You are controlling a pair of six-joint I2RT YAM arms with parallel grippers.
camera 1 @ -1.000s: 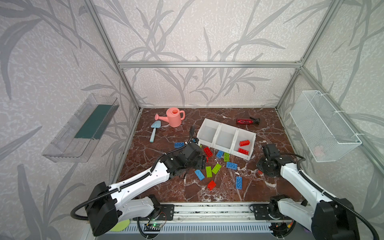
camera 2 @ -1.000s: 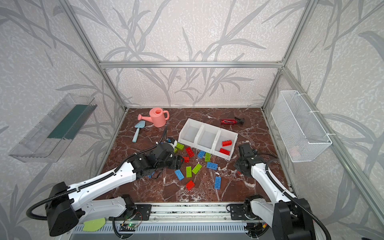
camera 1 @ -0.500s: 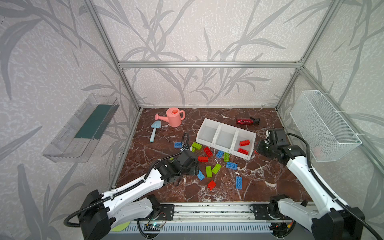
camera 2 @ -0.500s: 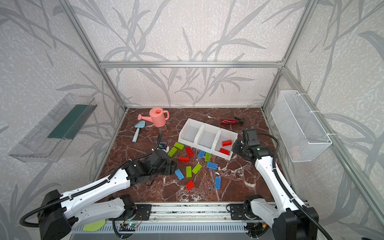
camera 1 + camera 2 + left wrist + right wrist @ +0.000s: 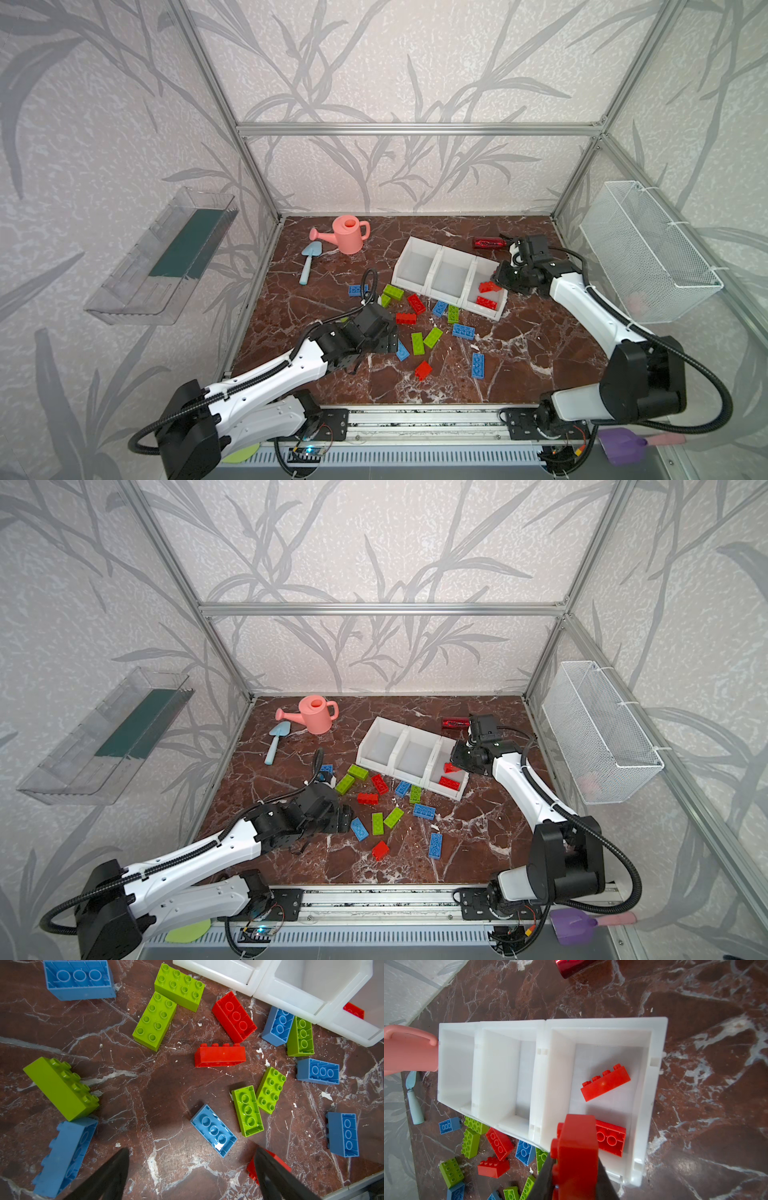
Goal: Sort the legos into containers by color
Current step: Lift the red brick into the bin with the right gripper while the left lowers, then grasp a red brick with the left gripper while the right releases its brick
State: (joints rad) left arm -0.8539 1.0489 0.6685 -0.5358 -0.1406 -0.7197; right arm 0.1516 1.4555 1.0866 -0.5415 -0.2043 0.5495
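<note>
Red, blue and lime green legos lie scattered on the marble floor in front of the three joined white containers (image 5: 441, 249) (image 5: 409, 729). My right gripper (image 5: 500, 279) (image 5: 575, 1159) is shut on a red lego (image 5: 577, 1147) and hangs over the rightmost container (image 5: 658, 1043). Two red legos (image 5: 605, 1082) (image 5: 610, 1137) lie in that container; the other two containers hold nothing. My left gripper (image 5: 390, 338) (image 5: 191, 1152) stands open well above bare floor. A blue lego (image 5: 213, 1130) lies close ahead of it, and a red lego (image 5: 251, 1169) shows partly behind one finger.
A pink watering can (image 5: 348, 235) and a blue trowel (image 5: 308, 262) sit at the back left. A dark red spray bottle (image 5: 488, 242) lies behind the containers. A wire basket (image 5: 648, 257) hangs on the right wall, a clear tray (image 5: 166, 257) on the left wall.
My right gripper has carried the red lego from the floor at the right up over the rightmost container. My left gripper has drawn back toward the front and opened wider.
</note>
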